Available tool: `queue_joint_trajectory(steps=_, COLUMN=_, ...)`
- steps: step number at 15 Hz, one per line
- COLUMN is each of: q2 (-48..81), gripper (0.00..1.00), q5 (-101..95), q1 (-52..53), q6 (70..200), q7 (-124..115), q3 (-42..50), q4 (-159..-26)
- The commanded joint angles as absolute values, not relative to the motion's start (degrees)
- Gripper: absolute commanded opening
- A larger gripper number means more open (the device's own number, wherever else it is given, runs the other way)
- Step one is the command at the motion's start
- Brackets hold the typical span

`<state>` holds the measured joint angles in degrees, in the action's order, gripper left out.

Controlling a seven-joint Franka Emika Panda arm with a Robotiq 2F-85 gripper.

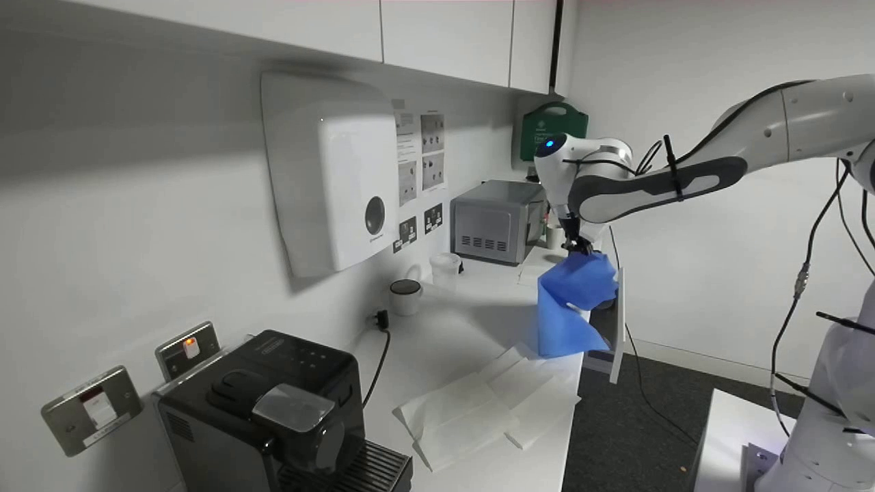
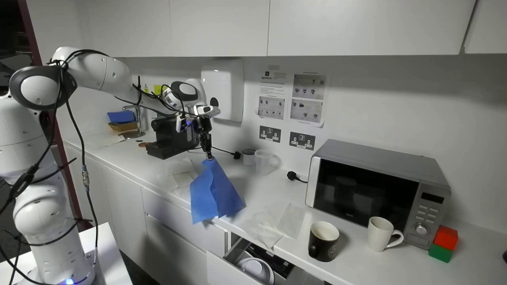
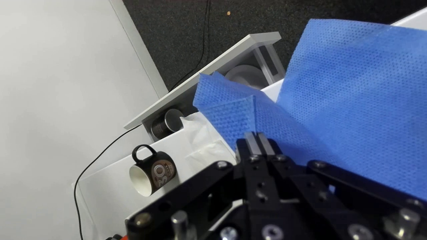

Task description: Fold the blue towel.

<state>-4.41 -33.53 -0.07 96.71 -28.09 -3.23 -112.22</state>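
Note:
The blue towel [image 1: 574, 331] hangs limp and creased from my gripper [image 1: 580, 247] above the front part of the white counter [image 1: 523, 468]. In an exterior view the towel [image 2: 214, 194] falls in a tent shape from the fingertips [image 2: 209, 157], and its lower left part hangs past the counter's front edge. I cannot tell whether its lower corners touch the counter. In the wrist view the gripper [image 3: 257, 136] is shut, pinching the towel [image 3: 360, 100] near a fold; the towel spreads broadly to the right, with a shorter flap to the left.
An open drawer [image 2: 233, 269] with dishes juts out below the counter edge, near the towel. White sheets [image 1: 472, 417] lie on the counter. A black mug [image 2: 323, 243], a white mug [image 2: 378, 233] and a microwave [image 2: 372, 166] stand on one side, a coffee machine [image 1: 273, 403] on the other.

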Motion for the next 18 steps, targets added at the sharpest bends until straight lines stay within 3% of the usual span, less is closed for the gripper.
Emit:
queue_joint_trajectory(steps=1, q2=-2.28, gripper=0.00, q5=-26.19, q1=-0.11, q6=95.94, q7=-29.01, q3=-2.32, q4=-108.57)
queue_joint_trajectory(steps=18, q2=8.83, gripper=0.00, q5=1.81, q1=0.63, q6=95.32, q7=-35.62, q3=-0.97, q4=-96.06)
